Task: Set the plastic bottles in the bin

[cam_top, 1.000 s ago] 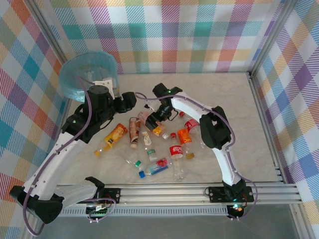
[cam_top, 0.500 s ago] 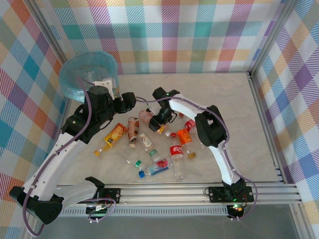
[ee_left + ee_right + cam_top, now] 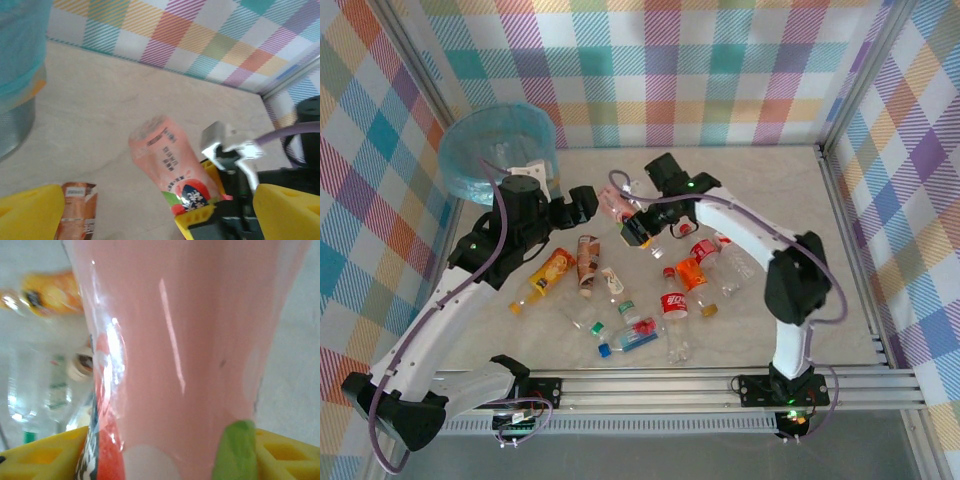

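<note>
Right of bin (image 3: 455, 165) rim | R jaws clamp pink bottle (image 3: 617, 203) | L jaws apart

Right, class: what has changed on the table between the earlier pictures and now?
The right pincer closed on the pink bottle and lifted it from among the other bottles, toward the left pincer. The left pincer, open, the bin and those bottles kept their places.
</note>
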Controlling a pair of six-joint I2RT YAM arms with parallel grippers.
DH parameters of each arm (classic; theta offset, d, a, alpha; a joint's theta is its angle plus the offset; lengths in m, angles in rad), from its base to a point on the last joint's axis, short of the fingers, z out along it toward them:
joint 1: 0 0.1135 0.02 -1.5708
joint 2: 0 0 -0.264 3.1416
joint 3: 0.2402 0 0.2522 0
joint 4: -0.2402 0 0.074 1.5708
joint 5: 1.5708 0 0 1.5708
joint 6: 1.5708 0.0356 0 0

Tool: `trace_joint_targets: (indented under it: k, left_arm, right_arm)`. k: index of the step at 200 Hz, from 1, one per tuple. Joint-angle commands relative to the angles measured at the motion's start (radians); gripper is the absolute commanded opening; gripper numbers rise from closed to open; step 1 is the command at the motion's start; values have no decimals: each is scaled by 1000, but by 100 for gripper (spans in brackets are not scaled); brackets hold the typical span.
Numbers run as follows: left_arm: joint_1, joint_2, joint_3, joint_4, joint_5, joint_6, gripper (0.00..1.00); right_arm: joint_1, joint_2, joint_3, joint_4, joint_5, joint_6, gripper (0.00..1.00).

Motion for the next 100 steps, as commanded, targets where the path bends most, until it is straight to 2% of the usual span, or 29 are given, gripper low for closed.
trace_joint_targets:
  k: [1,39,72,100]
  left_arm:
    - [12,-1,-18,104,91,-58,99]
    - [12,31,-37,165,155,-121,100]
    - [13,50,-56,246,234,-168,98]
    - [13,57,-62,257,251,-184,91]
  right_arm:
    - [1,-98,-91,179,-147,55,60]
    - [15,-195,-196,357,-280,103,60]
    - [43,-224,-227,410,-317,85,61]
    - [62,-242,-249,447,-314,88,62]
